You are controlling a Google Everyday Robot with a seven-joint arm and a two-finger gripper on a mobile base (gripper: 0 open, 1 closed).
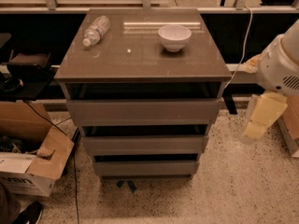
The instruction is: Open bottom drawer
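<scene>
Pincer [256, 127]: located at the right edge of the view, hanging below the arm's white rounded housing [280, 66], over the speckled floor [233, 190]. It points downward. It is wide open. It holds nothing visible and touches nothing.

Bottom drawer [145, 168]: lowest of the three grey-brown fronts in the cabinet, and the narrowest-looking. It lies to the left of the pincer and lower in the view, well apart from it, with open floor between them. A dark strip shows along its upper edge, beneath the middle drawer [145, 144]. How far the drawer is pulled out cannot be determined.

Top drawer [143, 111]: the widest front, directly under the tabletop [140, 59].

On the tabletop: a white bowl [174, 36] upright towards the back right, and a clear plastic bottle [96, 30] lying on its side at the back left, well apart from the bowl.

Left of the cabinet: an open cardboard box [32, 167] on the floor.
</scene>
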